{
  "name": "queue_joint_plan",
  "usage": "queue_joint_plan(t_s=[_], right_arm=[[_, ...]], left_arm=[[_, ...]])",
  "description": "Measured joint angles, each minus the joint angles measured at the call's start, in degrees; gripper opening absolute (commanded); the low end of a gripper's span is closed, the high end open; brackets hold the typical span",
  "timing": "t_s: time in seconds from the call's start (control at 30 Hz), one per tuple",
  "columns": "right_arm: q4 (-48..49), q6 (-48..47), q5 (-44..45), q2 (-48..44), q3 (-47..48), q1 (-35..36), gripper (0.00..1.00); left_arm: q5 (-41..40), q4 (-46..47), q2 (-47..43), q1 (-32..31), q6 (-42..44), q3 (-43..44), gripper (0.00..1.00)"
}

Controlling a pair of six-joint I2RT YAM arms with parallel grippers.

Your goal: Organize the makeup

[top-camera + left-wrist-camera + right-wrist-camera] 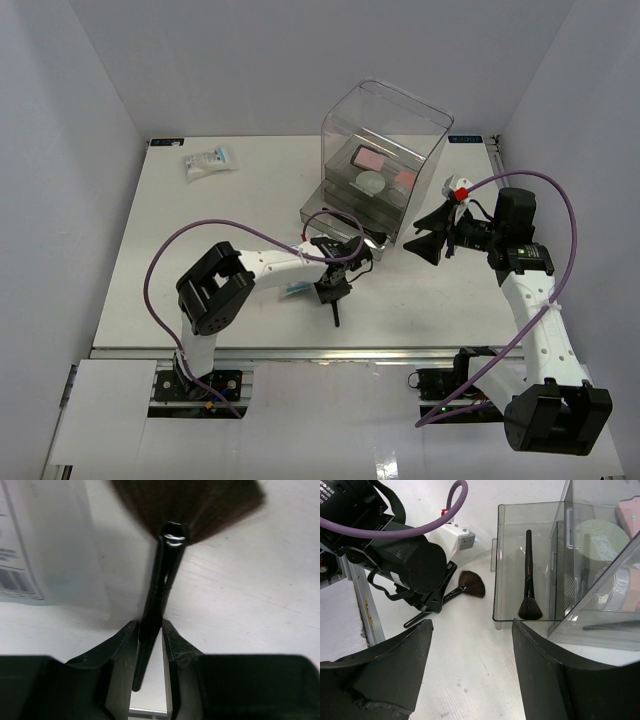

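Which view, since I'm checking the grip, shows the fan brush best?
Left wrist: the fan brush fills the frame, handle between the left gripper's closing fingers. Right wrist shows it small, partly hidden; top view, only a dark sliver.

Black fan brush (pixel 468 585) flat on table (pixel 470 670), second brush (pixel 528 575) in drawer (pixel 511 555)

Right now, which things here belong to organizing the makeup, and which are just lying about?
Job:
- fan brush, between the left gripper's closing fingers
- second brush, in the open drawer
- far packet
- near packet, beside the fan brush
- round compact and pink palette, inside the clear box

Not makeup:
- clear box and its open drawer, storage only
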Motion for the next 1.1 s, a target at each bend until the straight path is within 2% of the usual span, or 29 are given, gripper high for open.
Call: queue_joint_plan(t_s=[0.13, 0.33, 0.57, 0.67, 0.93, 1.1], right_arm=[[0.14, 0.39, 0.08, 0.32, -0.02, 0.0, 0.71], [0.18, 0.67, 0.45, 0.51, -0.04, 0.0, 0.71], [0.41, 0.77, 1.04, 0.62, -0.09, 0.0, 0.71], [0.67, 0.77, 1.18, 0.65, -0.09, 0.0, 0.71], [1.24, 0.75, 1.7, 1.23, -0.09, -0.02, 0.71], [1.32, 0.76, 2.21, 1.29, -0.09, -0.04, 0.71]], left_arm=[[-1.56, 0.53, -1.82, -0.24, 2.95, -2.47, 0.29], [-0.81, 6.71, -5.64, -0.34, 10.98, -7.85, 0.22], [3.15, 14.82, -9.09, -0.67, 20.17, -12.6, 0.12], [5.06, 18.81, -11.11, -1.03, 22.65, -14.67, 0.11], [5.68, 29.47, -24.8, -1.09, 22.07, -19.62, 0.1], [1.48, 36.39, -30.45, -0.08, 17.96, -21.84, 0.1]])
